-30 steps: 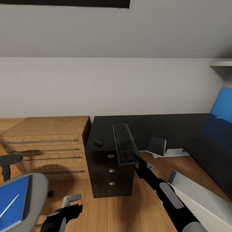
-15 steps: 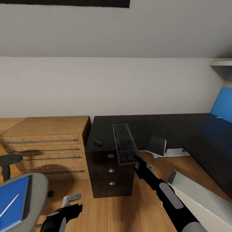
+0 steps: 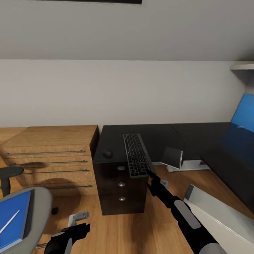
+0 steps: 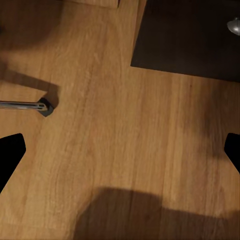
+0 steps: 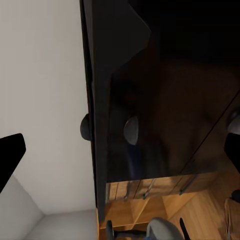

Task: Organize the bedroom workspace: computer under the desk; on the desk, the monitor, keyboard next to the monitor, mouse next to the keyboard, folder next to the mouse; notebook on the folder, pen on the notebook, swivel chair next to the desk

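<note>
The keyboard (image 3: 135, 154) lies lengthwise on the black desk (image 3: 162, 139), its near end overhanging the front edge. My right gripper (image 3: 148, 173) sits open at that near end, and through its spread fingers (image 5: 120, 155) I see the desk edge and the mouse (image 5: 85, 127). The mouse (image 3: 107, 153) rests left of the keyboard. At lower left is the swivel chair (image 3: 40, 208), with the blue folder (image 3: 12, 217) and the pen (image 3: 8, 223) on its seat. My left gripper (image 3: 79, 216) hangs open over the floor (image 4: 120, 150). The monitor's blue screen (image 3: 245, 114) stands far right. The notebook is out of view.
A light wooden drawer chest (image 3: 49, 155) stands left of the desk's black drawer unit (image 3: 121, 187). A grey box (image 3: 171, 157), seemingly the computer, sits under the desk beside a white leg (image 3: 190, 165). A pale grey slab (image 3: 222, 215) crosses the floor at lower right. A chair caster (image 4: 45, 106) is near my left gripper.
The whole head view has shifted slightly, so the camera moved. Both arms, the keyboard and the mouse keep their places.
</note>
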Robot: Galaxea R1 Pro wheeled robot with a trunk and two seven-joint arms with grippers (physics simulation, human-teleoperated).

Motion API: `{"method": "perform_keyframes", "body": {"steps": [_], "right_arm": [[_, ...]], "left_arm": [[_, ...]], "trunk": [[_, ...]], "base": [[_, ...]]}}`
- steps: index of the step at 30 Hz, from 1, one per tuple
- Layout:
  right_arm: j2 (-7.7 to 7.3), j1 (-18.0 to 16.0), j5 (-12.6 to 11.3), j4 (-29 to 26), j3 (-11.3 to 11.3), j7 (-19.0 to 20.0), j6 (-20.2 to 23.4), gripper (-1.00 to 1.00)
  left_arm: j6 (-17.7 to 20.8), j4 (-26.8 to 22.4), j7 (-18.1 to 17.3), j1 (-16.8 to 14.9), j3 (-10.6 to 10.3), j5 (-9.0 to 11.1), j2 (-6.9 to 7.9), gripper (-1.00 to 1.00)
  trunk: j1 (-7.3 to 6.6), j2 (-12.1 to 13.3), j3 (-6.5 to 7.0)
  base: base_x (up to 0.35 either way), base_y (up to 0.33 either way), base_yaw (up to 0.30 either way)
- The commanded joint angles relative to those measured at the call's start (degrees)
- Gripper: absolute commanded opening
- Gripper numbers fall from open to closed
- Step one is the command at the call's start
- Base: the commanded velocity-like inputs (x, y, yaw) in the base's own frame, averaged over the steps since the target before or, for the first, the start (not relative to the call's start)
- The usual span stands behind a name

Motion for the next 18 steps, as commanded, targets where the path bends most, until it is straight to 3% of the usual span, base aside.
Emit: {"method": "perform_keyframes", "body": {"steps": [1,18], "right_arm": [[-0.06,-0.04,-0.39,0.02,0.15,0.11,0.05,1.00],[-0.06,-0.04,-0.39,0.01,0.15,0.11,0.05,1.00]], "left_arm": [[0.25,-0.04,-0.04,-0.03,0.10,-0.19,-0.03,1.00],[0.18,0.00,0.15,-0.03,0.28,-0.19,0.08,1.00]], "trunk": [[-0.01,-0.03,-0.05],[-0.01,-0.03,-0.05]], "base": [[0.000,0.000,0.000],[0.075,0.063,0.000]]}}
